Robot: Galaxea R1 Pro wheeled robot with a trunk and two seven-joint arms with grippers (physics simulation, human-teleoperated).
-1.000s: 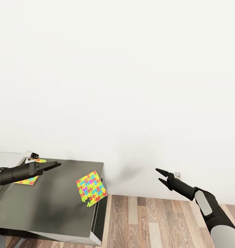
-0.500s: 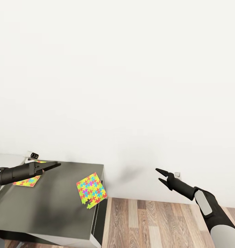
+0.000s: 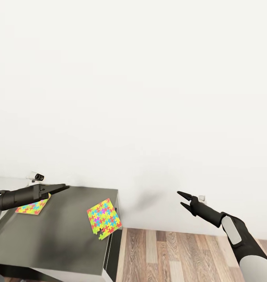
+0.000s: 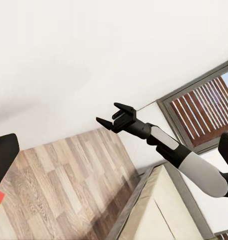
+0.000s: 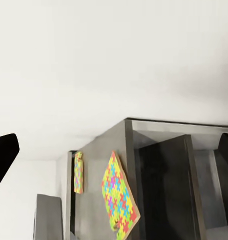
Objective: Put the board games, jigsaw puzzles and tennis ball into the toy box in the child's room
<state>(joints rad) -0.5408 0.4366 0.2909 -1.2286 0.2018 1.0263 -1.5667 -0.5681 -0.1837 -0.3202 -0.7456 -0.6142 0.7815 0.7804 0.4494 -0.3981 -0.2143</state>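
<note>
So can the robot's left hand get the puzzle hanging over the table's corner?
Probably yes. The left hand hovers over the dark table, and nothing stands between it and that jigsaw puzzle. The puzzle overhangs the edge, so it may tip when touched.

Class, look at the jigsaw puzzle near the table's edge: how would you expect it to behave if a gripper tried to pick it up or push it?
The jigsaw puzzle looks thin and flat, so it is probably light and would slide rather than roll. Lying flush on the table, it offers little edge to pinch. One corner overhangs the table's edge, so a careless push might tip it onto the floor.
</note>
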